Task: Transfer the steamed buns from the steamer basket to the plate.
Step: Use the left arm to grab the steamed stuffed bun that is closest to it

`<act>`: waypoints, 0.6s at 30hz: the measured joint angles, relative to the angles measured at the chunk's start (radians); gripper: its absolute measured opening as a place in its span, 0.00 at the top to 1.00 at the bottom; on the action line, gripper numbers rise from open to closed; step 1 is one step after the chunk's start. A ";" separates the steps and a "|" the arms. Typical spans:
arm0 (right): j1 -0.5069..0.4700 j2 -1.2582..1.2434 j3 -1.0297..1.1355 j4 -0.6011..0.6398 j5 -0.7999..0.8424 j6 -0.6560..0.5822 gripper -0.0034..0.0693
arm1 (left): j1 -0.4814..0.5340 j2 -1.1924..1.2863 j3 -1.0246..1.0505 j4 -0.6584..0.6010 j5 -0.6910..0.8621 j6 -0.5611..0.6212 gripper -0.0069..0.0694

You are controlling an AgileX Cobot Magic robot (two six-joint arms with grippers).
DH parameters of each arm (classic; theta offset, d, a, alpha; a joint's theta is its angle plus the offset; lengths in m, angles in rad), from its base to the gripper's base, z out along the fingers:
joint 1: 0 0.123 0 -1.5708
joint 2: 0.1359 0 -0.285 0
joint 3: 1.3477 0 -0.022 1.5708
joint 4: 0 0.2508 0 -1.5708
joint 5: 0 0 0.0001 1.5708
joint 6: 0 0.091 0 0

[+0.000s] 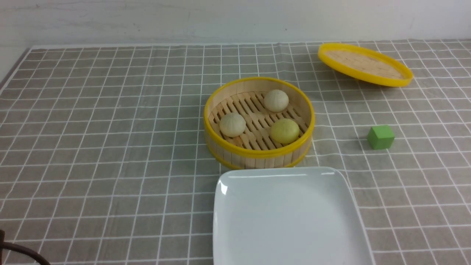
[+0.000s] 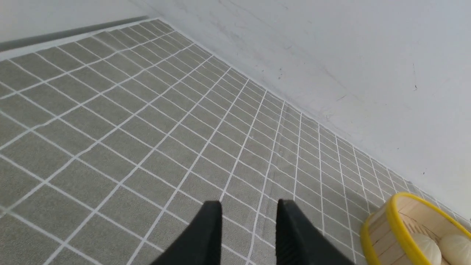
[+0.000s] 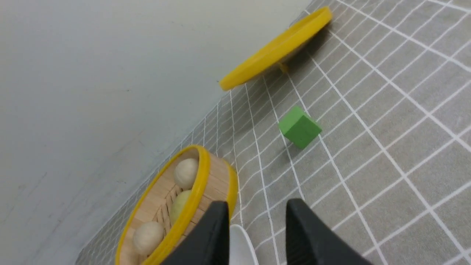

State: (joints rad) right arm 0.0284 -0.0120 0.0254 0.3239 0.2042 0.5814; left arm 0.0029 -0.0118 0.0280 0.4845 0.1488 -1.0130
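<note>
Buns (image 1: 276, 100), 3 in upright steamer basket (image 1: 257, 156), left end effector (image 2: 248, 204) spread, right end effector (image 3: 257, 203) spread

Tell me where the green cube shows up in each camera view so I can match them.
Front view: green cube on the cloth, right of the steamer basket, apart from it.
Left wrist view: not in it.
Right wrist view: green cube on the cloth between the steamer basket and the lid.
Shared landmark: the steamer basket, whose yellow rim shows in all three views.
</note>
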 joint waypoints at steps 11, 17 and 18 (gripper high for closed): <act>0.000 0.000 0.000 0.000 0.063 0.000 0.62 | 0.000 0.000 0.000 0.002 -0.003 -0.001 0.59; 0.000 0.000 0.000 0.000 0.063 0.006 0.62 | 0.000 0.000 0.000 0.002 -0.013 -0.003 0.59; 0.000 0.000 0.000 0.000 0.063 0.007 0.62 | 0.000 0.000 0.000 0.002 -0.014 -0.003 0.59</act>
State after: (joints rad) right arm 0.0284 -0.0120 0.0254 0.3239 0.2672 0.5886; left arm 0.0029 -0.0118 0.0280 0.4860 0.1349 -1.0162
